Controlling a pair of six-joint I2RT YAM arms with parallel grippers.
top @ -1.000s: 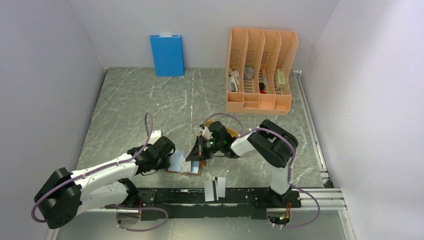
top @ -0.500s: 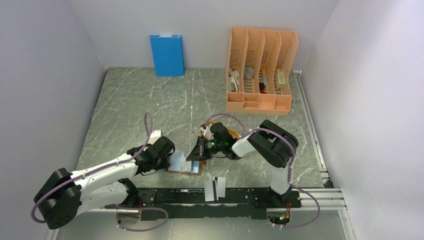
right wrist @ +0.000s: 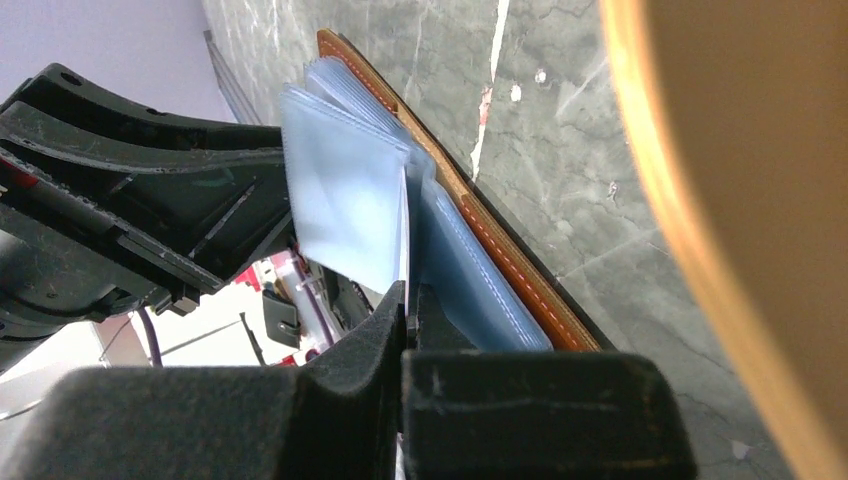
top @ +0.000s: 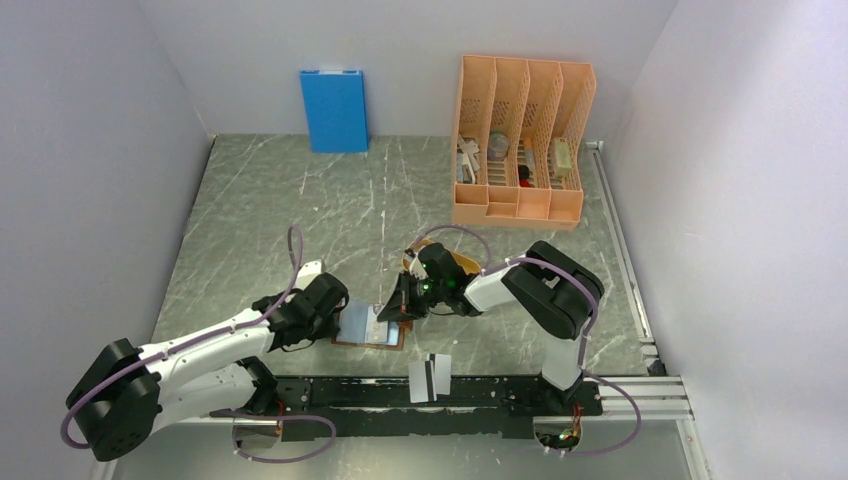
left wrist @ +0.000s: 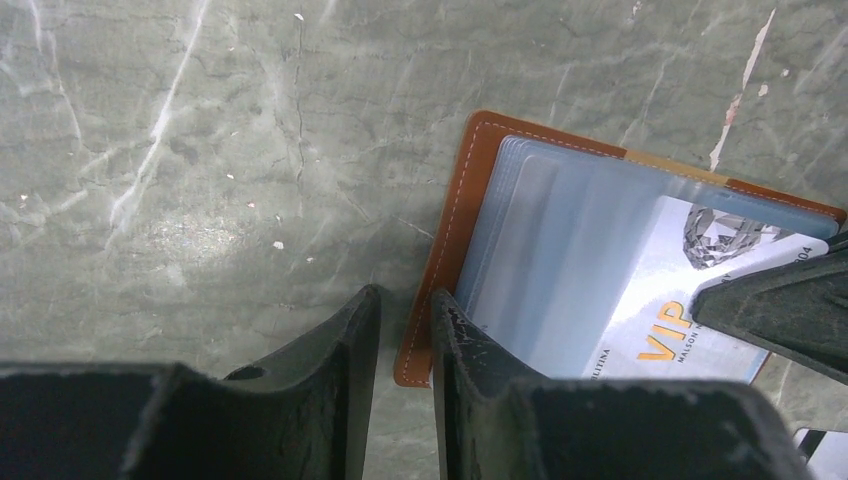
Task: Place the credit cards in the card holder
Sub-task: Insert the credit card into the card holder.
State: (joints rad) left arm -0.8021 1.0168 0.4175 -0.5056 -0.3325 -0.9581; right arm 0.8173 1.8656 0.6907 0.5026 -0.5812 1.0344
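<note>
The brown card holder lies open on the table near the front edge, its clear sleeves fanned up. My left gripper is at its left edge, jaws nearly together with the leather edge between them. My right gripper is shut on a white "VIP" credit card, whose far end lies among the sleeves. In the top view the right gripper is at the holder's right side. A white card with a black stripe lies on the front rail.
An orange oval tray sits under my right wrist and fills the right of the right wrist view. A tall orange file rack stands at the back right, and an upright blue box leans on the back wall.
The right arm has shifted slightly, its elbow a little to the right, and the card has edged a bit to the right. The left arm and the holder have stayed still.
</note>
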